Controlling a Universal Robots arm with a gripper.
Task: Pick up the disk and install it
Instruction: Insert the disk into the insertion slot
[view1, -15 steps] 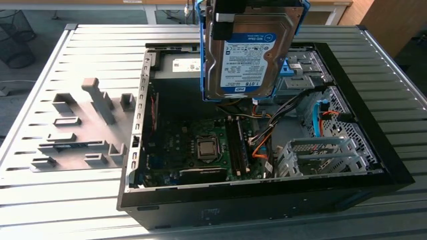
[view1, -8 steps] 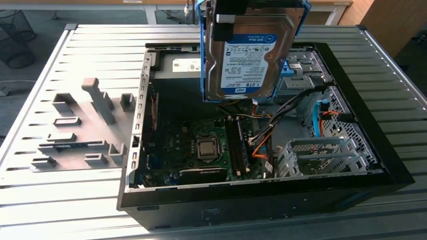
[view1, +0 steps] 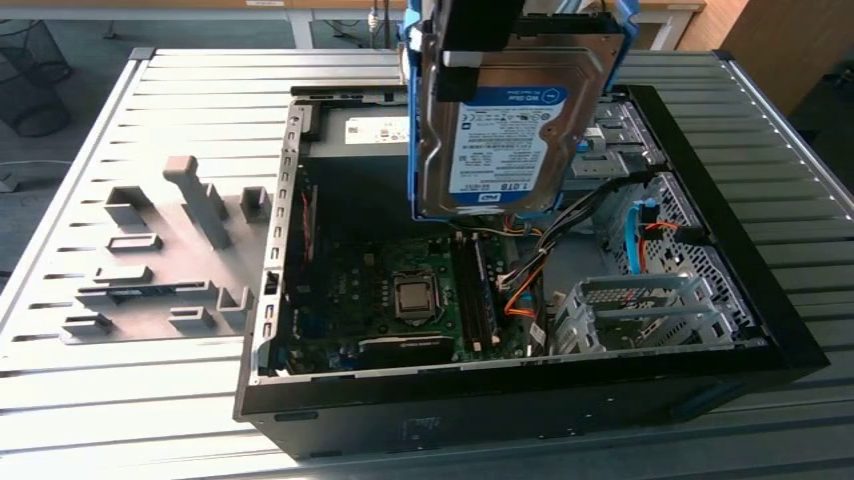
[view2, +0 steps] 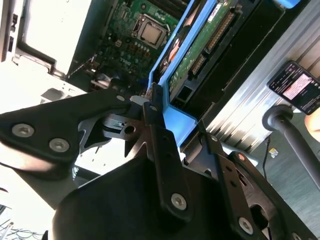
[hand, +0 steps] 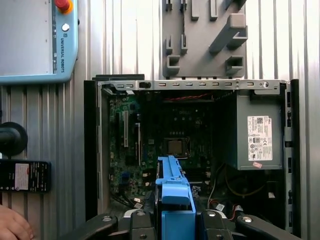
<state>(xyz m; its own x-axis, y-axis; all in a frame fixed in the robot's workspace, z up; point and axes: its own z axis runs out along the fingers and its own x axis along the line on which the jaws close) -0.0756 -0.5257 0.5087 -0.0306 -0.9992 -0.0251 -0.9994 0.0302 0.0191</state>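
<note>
Fingers (view2: 160, 140) clamped on disk (view1: 507, 130) edge, disk held upright above computer case (view1: 534, 410).

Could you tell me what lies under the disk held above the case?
The open computer case: its motherboard with the processor socket and orange cables. The disk covers part of the case's far end in the exterior view.

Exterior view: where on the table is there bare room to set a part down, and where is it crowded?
Bare table lies between the fixture plate and the near edge, and in the strip beyond the plate. The open case is crowded with board, cables and cage, and the gripper holds the disk above it.
</note>
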